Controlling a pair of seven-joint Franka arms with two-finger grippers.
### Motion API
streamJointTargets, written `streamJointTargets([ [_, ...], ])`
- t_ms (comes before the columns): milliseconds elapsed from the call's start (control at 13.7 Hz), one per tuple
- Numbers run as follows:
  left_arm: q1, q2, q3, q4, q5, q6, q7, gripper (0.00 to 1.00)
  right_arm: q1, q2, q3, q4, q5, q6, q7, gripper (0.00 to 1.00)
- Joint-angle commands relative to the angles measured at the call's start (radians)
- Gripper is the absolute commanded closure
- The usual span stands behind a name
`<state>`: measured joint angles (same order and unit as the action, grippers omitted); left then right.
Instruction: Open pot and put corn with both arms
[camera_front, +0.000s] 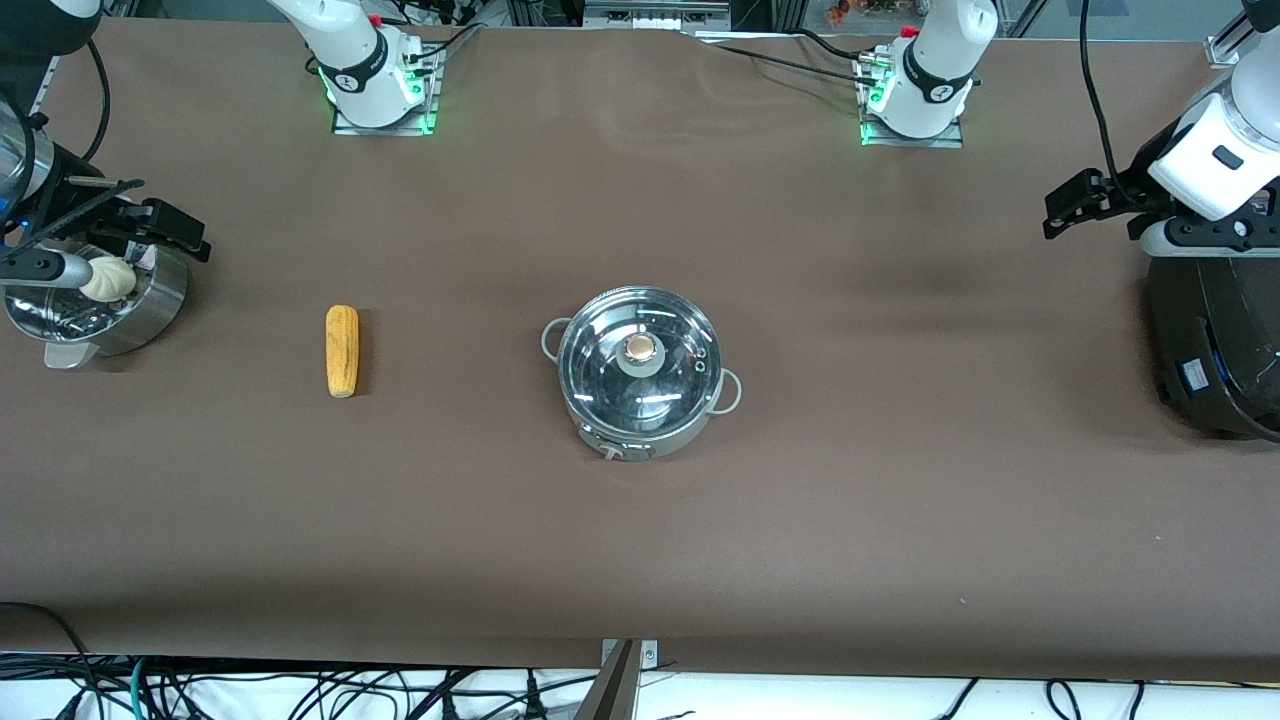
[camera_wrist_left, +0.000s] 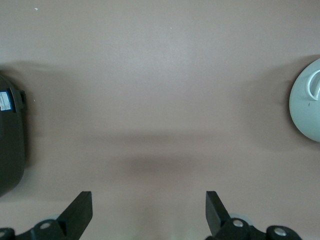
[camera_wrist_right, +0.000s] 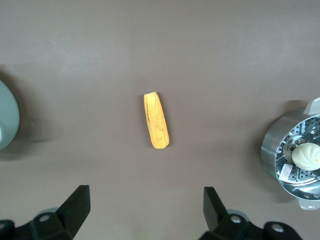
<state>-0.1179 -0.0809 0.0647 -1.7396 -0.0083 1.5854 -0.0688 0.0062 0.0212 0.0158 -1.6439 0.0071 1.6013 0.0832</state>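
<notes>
At the right arm's end of the brown surface (camera_front: 640, 560) stands a perforated steel steamer (camera_front: 120, 305) holding a white bun (camera_front: 108, 279). The right tool (camera_front: 165, 228) hangs high in the air to one side of the steamer, and the right wrist view shows its two fingers (camera_wrist_right: 75, 207) spread wide with nothing between them. That same view looks down on the corn (camera_wrist_right: 156, 120), with bare surface all around it.

Next along, the corn (camera_front: 342, 350) lies flat on the surface, its length running toward and away from the front camera, well apart from both the steamer and the pot. Nothing stands between it and the pot.

The pot (camera_front: 640, 372) sits near the middle of the surface, a loop handle on each side. Its glass lid (camera_front: 640, 362) rests closed on top, the tan knob (camera_front: 640, 349) at its centre.

Toward the left arm's end, the left tool (camera_front: 1075, 205) is held high up to one side of a big black cooker (camera_front: 1215, 345), which sits at the edge of the surface. The left wrist view shows its fingers (camera_wrist_left: 80, 210) open and empty over bare surface, the cooker (camera_wrist_left: 11, 145) at one edge and a pale round base (camera_wrist_left: 307, 100) at the other.
</notes>
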Motion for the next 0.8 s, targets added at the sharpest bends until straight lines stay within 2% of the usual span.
streamJointTargets([
  [0, 0.001, -0.011, -0.006, 0.009, 0.017, -0.001, 0.004, 0.0, -0.012, 0.0, 0.007, 0.009, 0.004, -0.008, -0.003, 0.0],
  [146, 0.001, -0.01, -0.003, 0.014, 0.017, -0.039, 0.006, 0.0, -0.012, 0.0, 0.006, 0.009, 0.004, -0.008, -0.005, 0.0],
  [732, 0.001, 0.01, -0.002, 0.014, 0.017, -0.047, 0.001, 0.0, -0.014, 0.0, 0.003, 0.009, 0.004, -0.008, -0.003, 0.0],
])
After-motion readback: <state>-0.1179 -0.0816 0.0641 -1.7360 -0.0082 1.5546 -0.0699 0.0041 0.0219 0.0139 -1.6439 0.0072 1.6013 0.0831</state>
